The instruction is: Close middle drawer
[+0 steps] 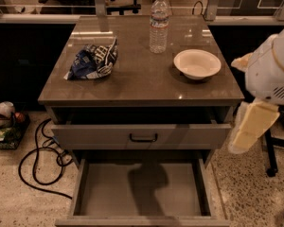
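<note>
The middle drawer (141, 189) is pulled far out below the top drawer, and its bare grey inside is empty. Its front edge (142, 221) lies at the bottom of the view and its handle is hidden. The top drawer front (109, 136), with a black bar handle (143, 137), stands slightly open above it. My gripper (249, 128) shows as a cream part hanging under the white arm housing (270, 67), at the cabinet's right front corner. It is level with the top drawer front and apart from the middle drawer.
On the cabinet top (142, 79) lie a crumpled blue chip bag (92, 60), a water bottle (159, 23) and a white bowl (197, 64). A black cable (35, 167) loops on the floor at the left, beside some clutter (4, 122). A chair base (270, 155) stands at the right.
</note>
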Tool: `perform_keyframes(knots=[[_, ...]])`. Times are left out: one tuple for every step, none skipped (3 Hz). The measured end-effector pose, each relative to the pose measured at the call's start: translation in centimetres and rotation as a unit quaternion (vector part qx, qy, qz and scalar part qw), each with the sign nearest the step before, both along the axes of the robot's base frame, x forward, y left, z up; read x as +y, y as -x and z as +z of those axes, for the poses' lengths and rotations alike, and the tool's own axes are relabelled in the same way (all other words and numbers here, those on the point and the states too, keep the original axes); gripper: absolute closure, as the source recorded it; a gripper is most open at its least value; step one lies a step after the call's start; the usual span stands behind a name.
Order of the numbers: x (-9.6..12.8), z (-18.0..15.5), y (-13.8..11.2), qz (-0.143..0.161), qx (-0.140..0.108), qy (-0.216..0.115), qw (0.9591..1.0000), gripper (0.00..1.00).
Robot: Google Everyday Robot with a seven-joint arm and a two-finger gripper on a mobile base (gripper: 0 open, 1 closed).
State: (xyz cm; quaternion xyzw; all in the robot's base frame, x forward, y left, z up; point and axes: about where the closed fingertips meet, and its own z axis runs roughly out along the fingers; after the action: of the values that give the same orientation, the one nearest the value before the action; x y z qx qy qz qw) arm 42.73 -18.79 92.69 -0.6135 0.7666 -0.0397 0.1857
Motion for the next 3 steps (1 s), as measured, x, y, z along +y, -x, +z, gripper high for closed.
perform_keyframes(knots=[[1.8, -5.5, 1.1, 0.012, 0.005, -0.003, 0.9999, 0.00], [3.1, -11.6, 2.6, 0.023, 0.030, -0.011, 0.9992, 0.00], [4.1, -16.8, 4.1, 0.028, 0.065, -0.024, 0.9972, 0.00]])
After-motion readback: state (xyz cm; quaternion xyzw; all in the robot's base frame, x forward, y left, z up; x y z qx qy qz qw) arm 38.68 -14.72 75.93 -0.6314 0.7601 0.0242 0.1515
